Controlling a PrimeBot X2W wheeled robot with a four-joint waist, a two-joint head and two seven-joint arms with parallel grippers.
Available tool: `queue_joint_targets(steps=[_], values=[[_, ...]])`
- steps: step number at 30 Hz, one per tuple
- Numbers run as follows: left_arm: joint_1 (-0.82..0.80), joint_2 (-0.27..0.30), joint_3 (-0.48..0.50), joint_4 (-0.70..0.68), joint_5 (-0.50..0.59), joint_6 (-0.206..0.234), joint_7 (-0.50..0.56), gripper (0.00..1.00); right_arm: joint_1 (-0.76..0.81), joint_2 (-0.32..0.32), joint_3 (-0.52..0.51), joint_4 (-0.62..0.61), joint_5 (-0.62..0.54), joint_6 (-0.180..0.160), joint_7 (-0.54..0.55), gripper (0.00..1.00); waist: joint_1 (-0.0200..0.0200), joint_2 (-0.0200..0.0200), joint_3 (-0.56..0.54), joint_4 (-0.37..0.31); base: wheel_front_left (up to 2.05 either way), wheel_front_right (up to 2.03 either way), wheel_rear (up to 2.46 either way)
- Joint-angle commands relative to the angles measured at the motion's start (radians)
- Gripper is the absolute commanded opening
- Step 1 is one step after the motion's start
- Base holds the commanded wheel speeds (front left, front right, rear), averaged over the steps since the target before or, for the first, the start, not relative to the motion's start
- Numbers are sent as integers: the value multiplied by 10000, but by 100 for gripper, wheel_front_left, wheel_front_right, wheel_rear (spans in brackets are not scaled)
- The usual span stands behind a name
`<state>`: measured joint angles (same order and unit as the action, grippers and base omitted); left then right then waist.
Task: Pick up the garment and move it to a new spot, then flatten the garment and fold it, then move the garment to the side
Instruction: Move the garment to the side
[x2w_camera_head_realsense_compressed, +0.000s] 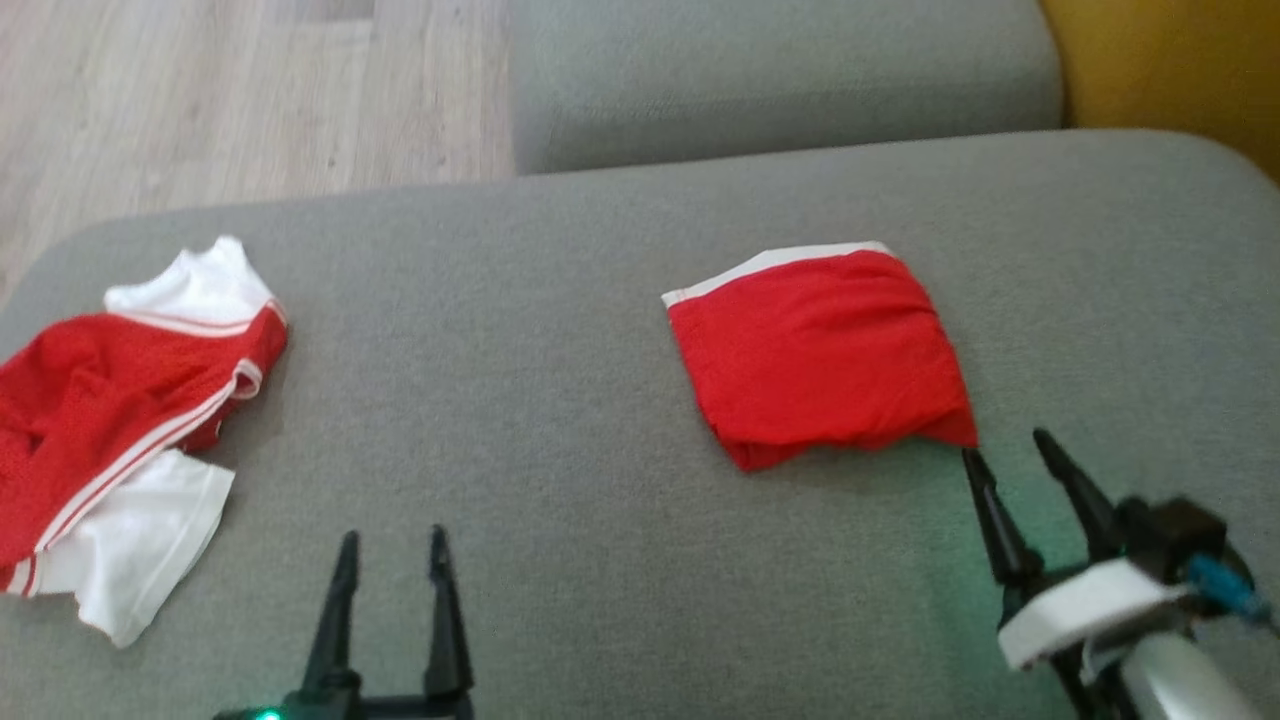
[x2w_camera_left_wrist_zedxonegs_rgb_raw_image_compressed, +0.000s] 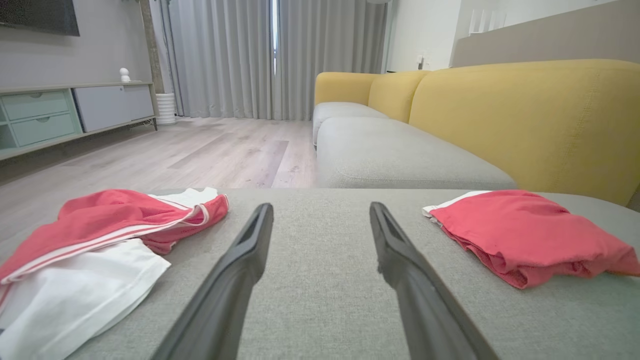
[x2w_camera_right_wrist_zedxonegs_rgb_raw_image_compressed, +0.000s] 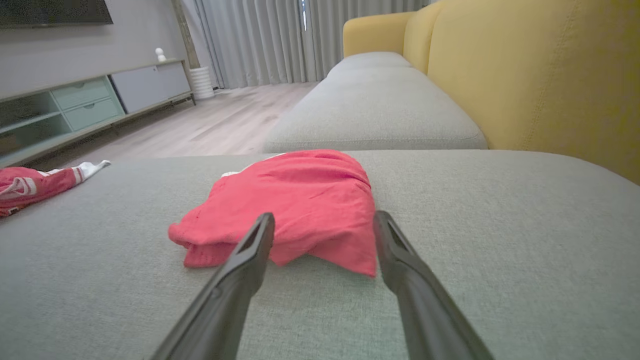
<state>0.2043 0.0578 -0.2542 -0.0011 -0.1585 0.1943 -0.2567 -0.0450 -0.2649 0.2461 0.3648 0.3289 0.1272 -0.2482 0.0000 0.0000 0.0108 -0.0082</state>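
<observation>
Garment (x2w_camera_head_realsense_compressed: 820, 350) is lying folded just beyond my right claw (x2w_camera_head_realsense_compressed: 1004, 442), and I'm seeing it and my left claw (x2w_camera_head_realsense_compressed: 392, 532) spread wide.

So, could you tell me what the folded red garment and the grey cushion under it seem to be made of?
The folded red garment: probably thin knit or mesh fabric, matte; it creases softly. The grey cushion: woven upholstery cloth, matte; a coarse flecked weave shows.

Grey sofa seat (x2w_camera_head_realsense_compressed: 600, 480), yellow backrest (x2w_camera_left_wrist_zedxonegs_rgb_raw_image_compressed: 525, 115), wooden floor (x2w_camera_head_realsense_compressed: 250, 90), grey curtains (x2w_camera_left_wrist_zedxonegs_rgb_raw_image_compressed: 225, 55)
</observation>
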Motion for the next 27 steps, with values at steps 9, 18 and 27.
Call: queue_joint_targets(steps=[9,18,27], values=[[-1433,-76,-553,-305,-92,332,-51,100,-3339,-1382,645,1635,2064,35,1268,100,0,0,1464,660,0,0,0],[-2259,-76,-1110,-120,-228,476,-51,100,-4736,-1827,1064,3156,3614,35,2923,100,0,0,2153,1221,0,0,0],[-2581,-76,-1303,-125,-416,760,-51,100,-4797,-2245,1965,3302,5415,35,3731,0,0,0,2464,1274,0,0,0]])
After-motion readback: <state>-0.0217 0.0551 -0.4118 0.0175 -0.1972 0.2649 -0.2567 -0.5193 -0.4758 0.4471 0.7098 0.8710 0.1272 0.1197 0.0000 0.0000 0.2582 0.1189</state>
